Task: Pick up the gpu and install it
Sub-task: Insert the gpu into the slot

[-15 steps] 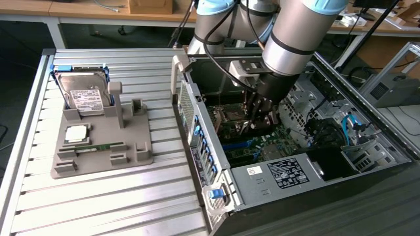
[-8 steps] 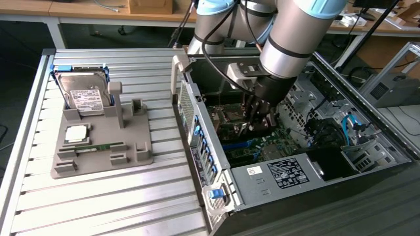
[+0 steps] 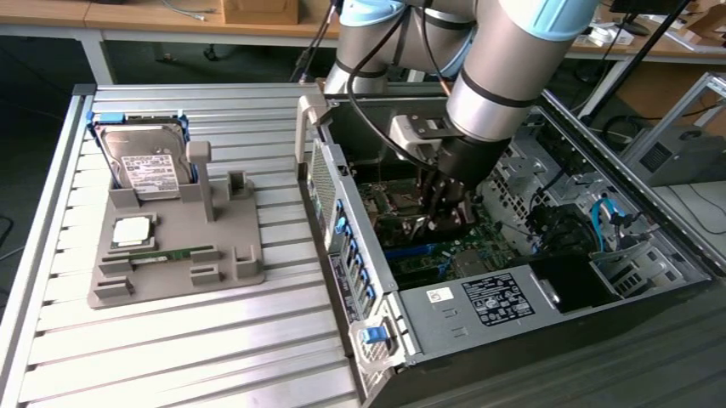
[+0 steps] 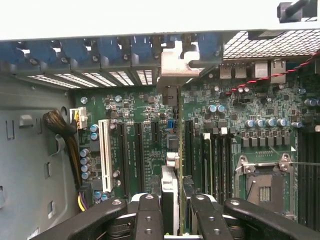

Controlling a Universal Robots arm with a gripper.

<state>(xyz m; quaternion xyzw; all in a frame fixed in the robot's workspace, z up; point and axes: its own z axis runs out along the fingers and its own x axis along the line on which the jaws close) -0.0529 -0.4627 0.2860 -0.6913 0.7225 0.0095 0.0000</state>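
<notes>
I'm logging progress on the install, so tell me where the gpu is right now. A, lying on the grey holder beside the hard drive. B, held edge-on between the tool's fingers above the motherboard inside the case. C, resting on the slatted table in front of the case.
B: the gpu stands edge-on in the tool over the motherboard, inside the case.

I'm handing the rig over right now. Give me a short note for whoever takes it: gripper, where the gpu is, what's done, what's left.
Gripper: inside the open PC case, shut on the gpu.
Gpu: held edge-on above the motherboard, its metal bracket up at the rear slot openings.
Done: card picked up and brought into the case.
Left: whether it is seated in its slot cannot be told; treat install as unfinished.
Parts tray outside the case holds the hard drive.
</notes>
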